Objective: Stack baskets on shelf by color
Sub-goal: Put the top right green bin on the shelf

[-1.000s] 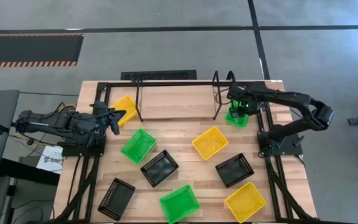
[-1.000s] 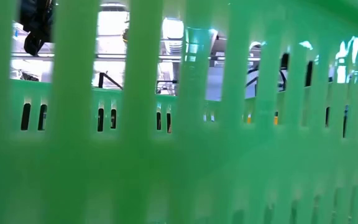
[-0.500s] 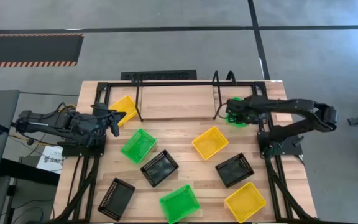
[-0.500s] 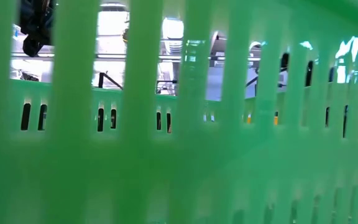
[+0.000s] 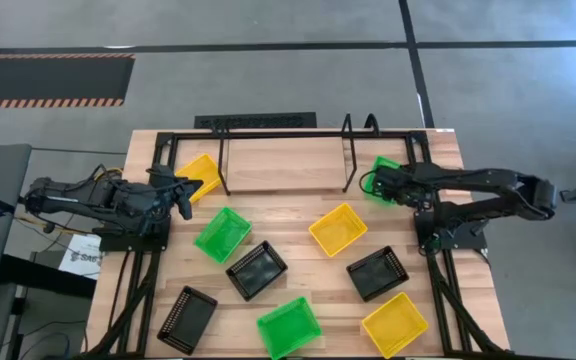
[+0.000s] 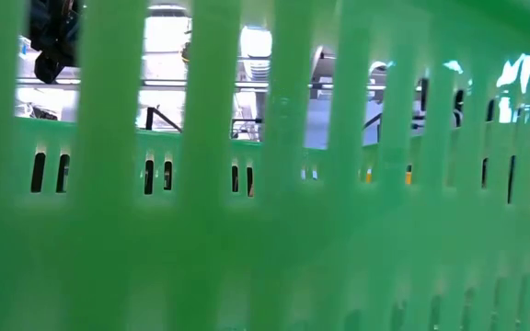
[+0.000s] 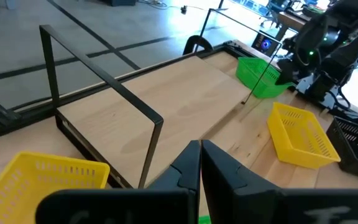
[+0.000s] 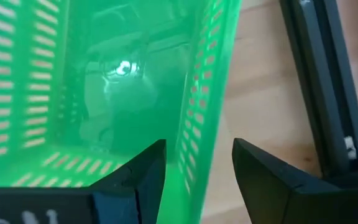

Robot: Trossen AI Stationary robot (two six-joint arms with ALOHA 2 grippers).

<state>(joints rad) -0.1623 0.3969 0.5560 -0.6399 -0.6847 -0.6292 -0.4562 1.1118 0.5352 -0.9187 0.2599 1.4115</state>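
My right gripper [image 5: 371, 183] is open at a green basket [image 5: 386, 172] that sits on the table just off the shelf's [image 5: 283, 165] right end. In the right wrist view the gripper [image 8: 197, 144] straddles one mesh wall of that basket [image 8: 207, 87], with a finger on each side and a gap around the wall. My left gripper [image 5: 184, 190] is shut on nothing, next to a yellow basket [image 5: 200, 172] by the shelf's left end. The left wrist view shows its closed fingers [image 7: 191, 165] facing the shelf [image 7: 148, 118], whose board carries no baskets.
Loose baskets lie on the front half of the table: green [image 5: 222, 233], black [image 5: 257, 269], black [image 5: 187, 316], green [image 5: 289, 326], yellow [image 5: 338, 229], black [image 5: 377, 273], yellow [image 5: 395, 323]. A green basket's wall [image 6: 265, 230] fills the low view. A black frame [image 5: 438, 260] edges the table.
The right arm has dropped lower and stretched out flatter, bringing its gripper down onto the green basket's wall. The basket shifted slightly. The left arm has not moved.
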